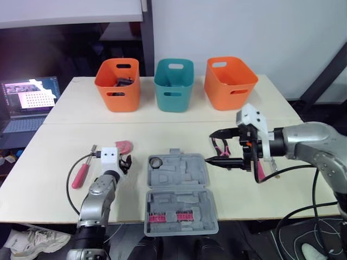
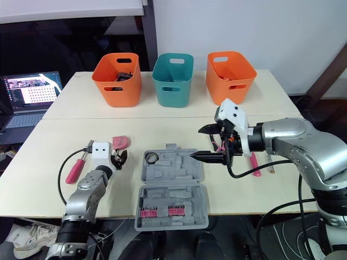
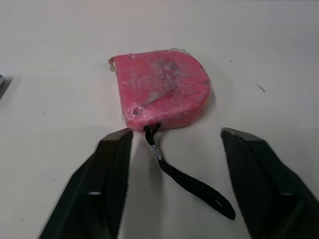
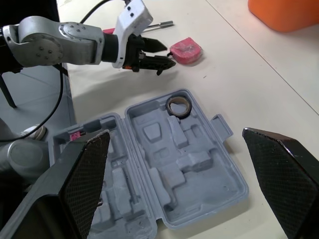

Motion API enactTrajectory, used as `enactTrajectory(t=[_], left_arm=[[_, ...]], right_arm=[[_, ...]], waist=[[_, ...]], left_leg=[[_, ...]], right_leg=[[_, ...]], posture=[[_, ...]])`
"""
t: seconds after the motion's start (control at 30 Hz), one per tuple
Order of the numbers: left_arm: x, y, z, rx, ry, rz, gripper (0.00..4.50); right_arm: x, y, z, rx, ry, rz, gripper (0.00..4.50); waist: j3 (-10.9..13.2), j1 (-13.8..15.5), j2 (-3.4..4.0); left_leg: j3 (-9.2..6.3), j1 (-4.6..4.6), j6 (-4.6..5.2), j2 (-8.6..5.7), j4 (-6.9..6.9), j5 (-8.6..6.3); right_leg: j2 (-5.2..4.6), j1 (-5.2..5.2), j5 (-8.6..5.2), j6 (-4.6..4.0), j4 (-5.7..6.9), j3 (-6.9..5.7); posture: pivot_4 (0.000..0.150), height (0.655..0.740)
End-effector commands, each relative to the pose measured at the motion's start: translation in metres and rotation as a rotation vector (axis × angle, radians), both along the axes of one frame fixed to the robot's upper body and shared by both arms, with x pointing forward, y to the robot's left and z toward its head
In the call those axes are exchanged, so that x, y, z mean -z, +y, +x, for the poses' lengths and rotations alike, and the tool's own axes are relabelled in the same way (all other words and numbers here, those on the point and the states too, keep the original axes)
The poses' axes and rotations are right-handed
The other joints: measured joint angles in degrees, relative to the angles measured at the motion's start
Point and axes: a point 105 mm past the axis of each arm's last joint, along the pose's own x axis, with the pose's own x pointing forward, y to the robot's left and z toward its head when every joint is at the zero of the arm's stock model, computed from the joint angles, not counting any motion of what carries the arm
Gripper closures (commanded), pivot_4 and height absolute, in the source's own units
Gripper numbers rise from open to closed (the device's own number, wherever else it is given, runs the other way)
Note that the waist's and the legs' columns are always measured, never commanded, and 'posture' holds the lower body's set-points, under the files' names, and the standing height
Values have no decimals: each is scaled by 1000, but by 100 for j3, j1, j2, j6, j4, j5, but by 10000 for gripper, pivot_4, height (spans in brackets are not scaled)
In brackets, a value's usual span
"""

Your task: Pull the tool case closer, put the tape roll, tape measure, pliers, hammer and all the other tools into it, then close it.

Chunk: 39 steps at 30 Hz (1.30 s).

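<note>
Nearest, open grey tool case (image 1: 179,195) at the front edge of the counter (image 1: 49,173), tape roll (image 1: 155,161) in its far-left pocket. Left jaws spread wide, empty, just short of the pink tape measure (image 3: 162,92); right jaws wide apart, empty, over the case's right rim, pliers (image 1: 219,145) behind. Farthest, teal bin (image 1: 174,85) between orange bins (image 1: 118,84).

The tool case (image 1: 184,181) lies open at the front centre of the table (image 1: 76,111), with the tape roll (image 1: 155,161) in its rear left compartment. The tape measure (image 1: 124,146) lies left of and behind the case, a handled tool (image 1: 82,174) lies further left, and the pliers (image 1: 219,145) lie to the case's right. The left basket (image 1: 118,85), middle basket (image 1: 174,86) and right basket (image 1: 230,84) stand in a row along the rear.
</note>
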Motion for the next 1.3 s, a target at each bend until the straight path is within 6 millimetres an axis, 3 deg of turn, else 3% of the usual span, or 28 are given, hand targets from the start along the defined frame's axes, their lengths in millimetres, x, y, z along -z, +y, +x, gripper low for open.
enactTrajectory(t=[0.03, 0.37, 0.47, 0.57, 0.77, 1.0, 1.3], left_arm=[[-4, 2, 3, -19, -21, 29, 13391], [5, 0, 11, -11, 1, -13, 13391], [9, 1, 11, -11, 14, -30, 26954], [8, 2, 8, -4, 3, -46, 43725], [8, -7, -8, 108, -6, -65, 44530], [12, -24, -49, 313, 25, -66, 44530], [26, -10, -106, 365, 147, -46, 44530]], right_arm=[[-10, -4, -2, 9, -67, -26, 0], [-5, -7, -3, 22, -63, -48, 0], [-4, -8, -2, 23, -61, -51, 0], [-4, -7, -2, 22, -60, -51, 0], [-2, -5, -2, 11, -55, -46, 0], [4, 2, -4, -25, -33, -32, 0], [7, 8, -3, -54, -17, -15, 0]], waist=[[0, 6, 0], [0, 12, 0], [0, 11, 0], [0, 14, 0], [0, 9, 0], [-1, -6, 2], [-3, -11, 6]], left_leg=[[0, 0, 0, 0, 0, 0], [0, 0, 0, -1, 3, 0], [0, 0, 0, -2, 3, 0], [-1, 1, 0, -2, 3, 0], [-1, 1, 0, -5, 2, 0], [-1, 1, 0, -3, -1, 0], [-1, 1, 2, 1, -8, -3]], right_leg=[[0, 0, 0, 0, 2, 0], [-1, 1, 0, 0, 4, 0], [-2, 1, 0, 1, 4, -1], [-2, 1, 0, 1, 5, -1], [-4, 1, 0, 1, 4, 0], [-5, 0, -1, -1, 1, 2], [-6, 2, -12, -20, -16, 3]], posture=[[1500, 7329], [1500, 7329], [1500, 7329], [1500, 7329], [1500, 7329], [1500, 7329], [1500, 7329]])
